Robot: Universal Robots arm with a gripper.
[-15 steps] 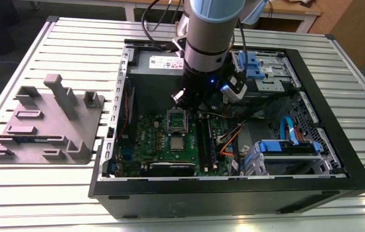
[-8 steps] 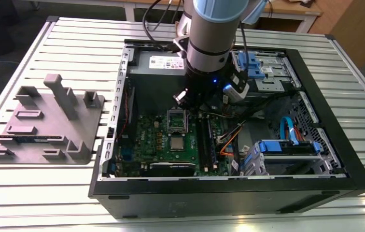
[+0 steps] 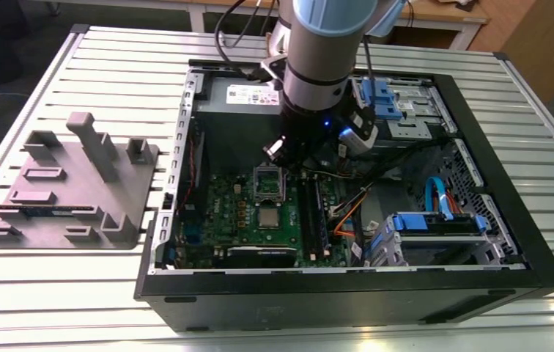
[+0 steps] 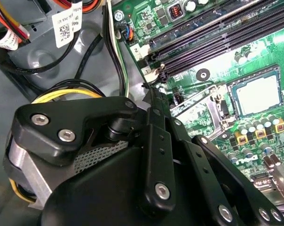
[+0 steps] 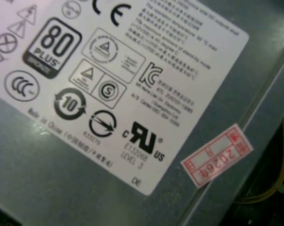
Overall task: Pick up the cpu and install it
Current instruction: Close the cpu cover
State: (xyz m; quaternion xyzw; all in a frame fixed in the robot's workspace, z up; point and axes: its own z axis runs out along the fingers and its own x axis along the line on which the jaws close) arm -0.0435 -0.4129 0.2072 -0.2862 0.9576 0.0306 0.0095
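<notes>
Gripper (image 3: 291, 155) hovers at 12 o'clock of cpu (image 3: 270, 217). Cpu judged seated; socket frame (image 3: 269, 181) open. Jaws: cannot tell.

cpu (image 4: 257, 94) silver-grey | motherboard (image 4: 222, 63) green | case (image 3: 355, 302) black | power-supply label (image 5: 189, 61) white, black print | sticker (image 5: 217, 160) red-white

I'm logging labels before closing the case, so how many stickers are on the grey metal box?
2. In the first wrist view, a large white label covers much of the grey metal box; a small red-and-white sticker sits beside it, near the box's edge. More may be hidden.
</notes>
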